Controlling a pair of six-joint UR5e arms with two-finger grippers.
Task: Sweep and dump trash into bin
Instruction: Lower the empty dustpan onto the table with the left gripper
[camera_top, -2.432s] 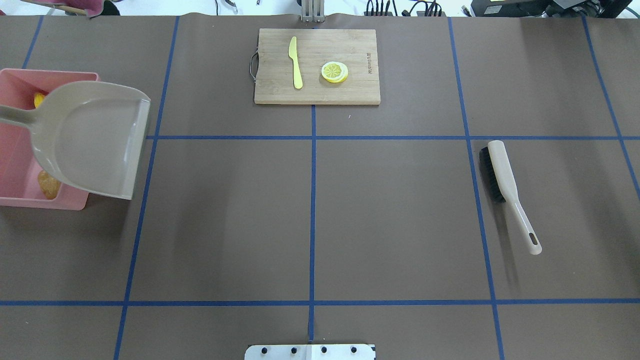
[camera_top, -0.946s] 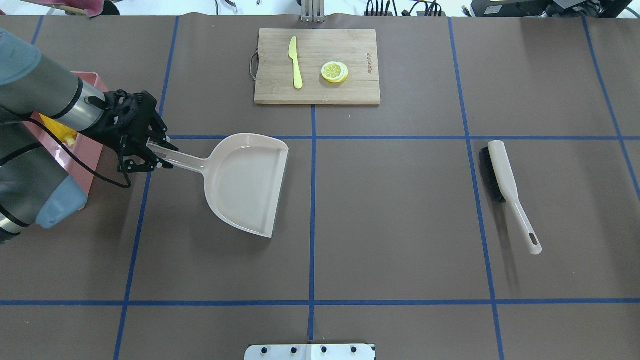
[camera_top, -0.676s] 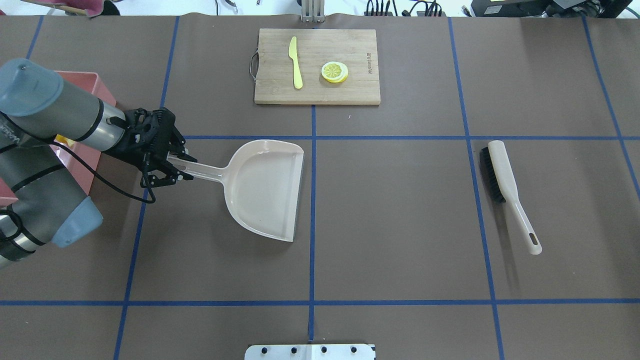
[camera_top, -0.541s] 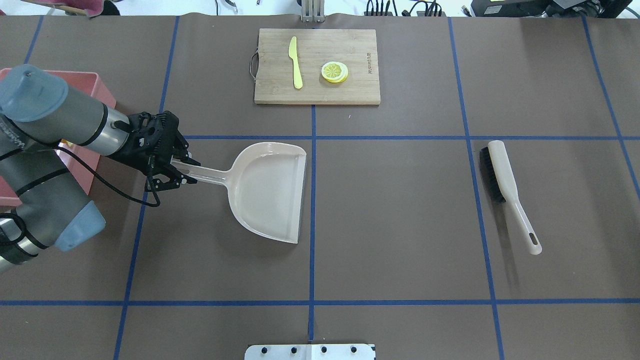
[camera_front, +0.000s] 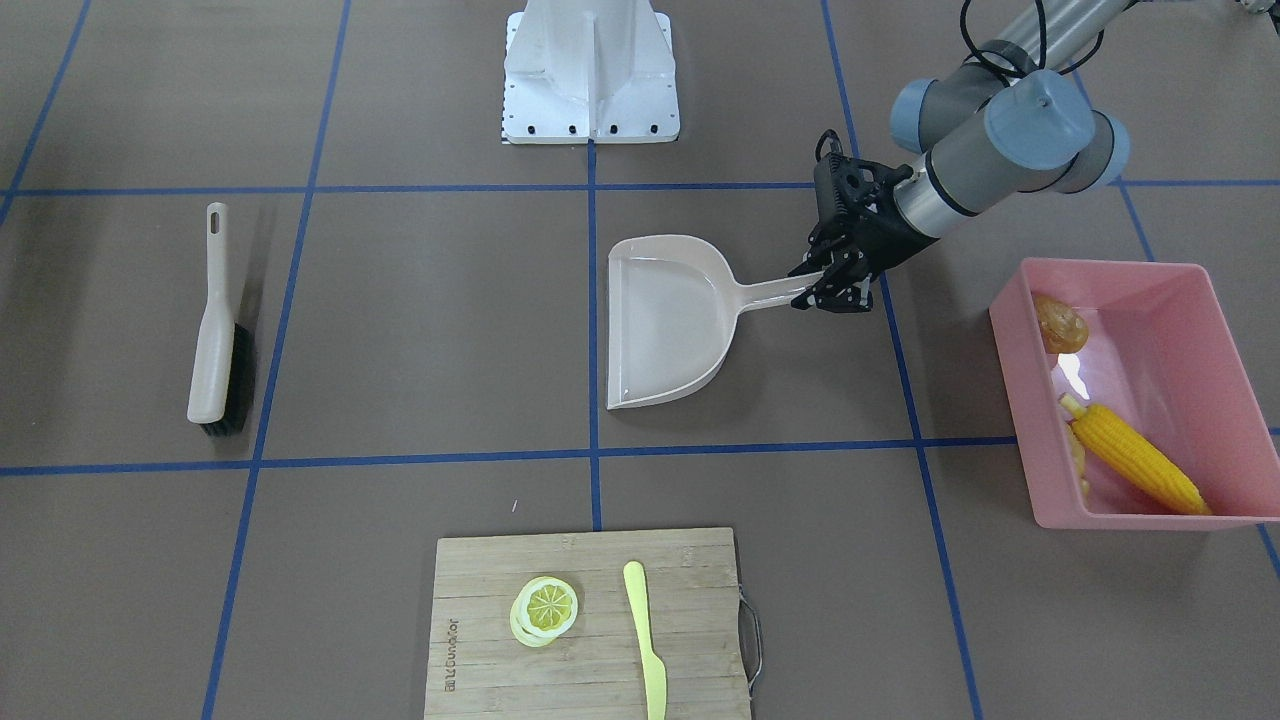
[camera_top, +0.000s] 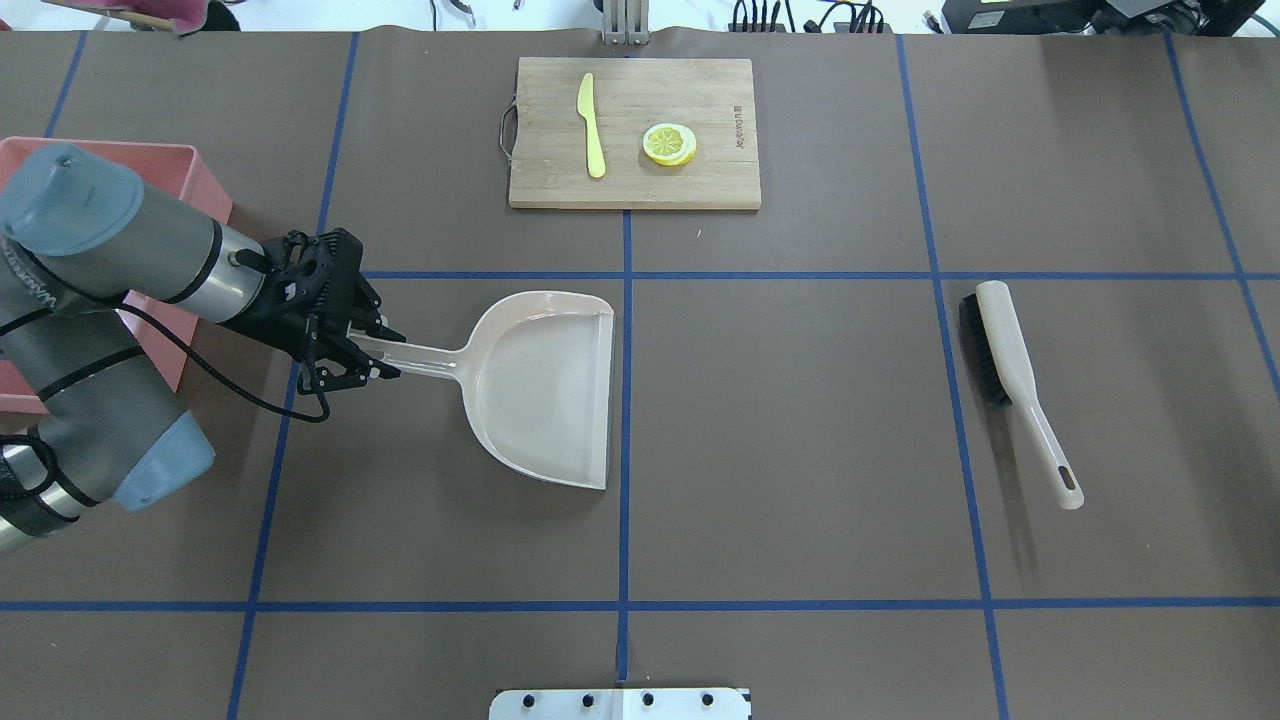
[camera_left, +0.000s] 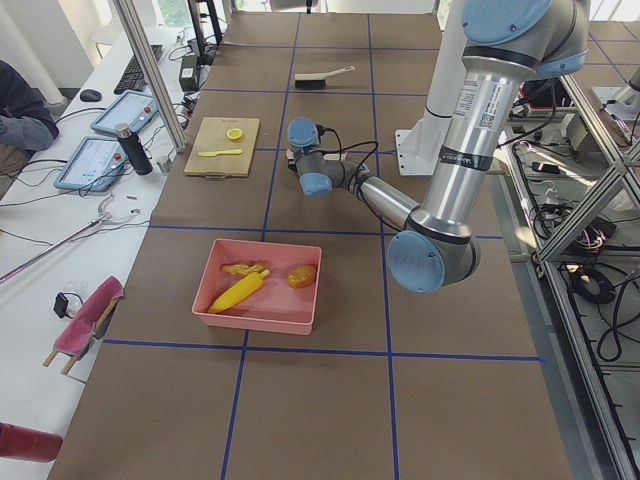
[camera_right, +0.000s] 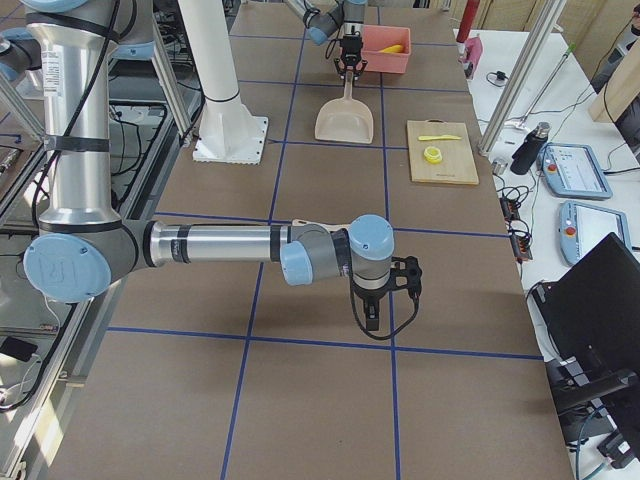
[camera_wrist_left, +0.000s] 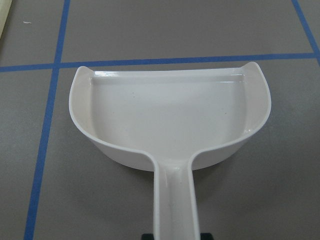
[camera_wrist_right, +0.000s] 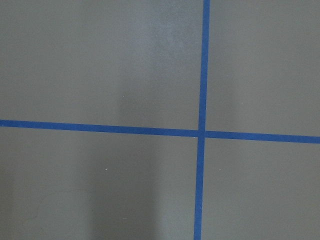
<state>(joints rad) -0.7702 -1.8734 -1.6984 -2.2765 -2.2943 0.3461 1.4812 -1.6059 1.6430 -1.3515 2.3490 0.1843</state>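
My left gripper (camera_top: 358, 355) is shut on the handle of the empty beige dustpan (camera_top: 545, 390), which lies low and level near the table's middle; both also show in the front view, the gripper (camera_front: 835, 290) and the dustpan (camera_front: 665, 320). The pink bin (camera_front: 1110, 264) stands at my left and holds the corn cob (camera_front: 1135, 455), the brown chunk (camera_front: 1060, 322) and the ginger root (camera_front: 1078, 470), which is half hidden by the wall. My right gripper (camera_right: 372, 318) hangs over bare table; I cannot tell whether it is open.
A beige brush (camera_top: 1010, 370) lies at the right. A wooden cutting board (camera_top: 720, 180) at the far middle bears a yellow knife (camera_top: 592, 125) and a lemon slice (camera_top: 669, 143). The robot base (camera_front: 590, 70) stands at the near edge.
My left arm carried the dustpan from above the bin to the right and down to the table's middle, levelling it. In the last half second it shifted only slightly.
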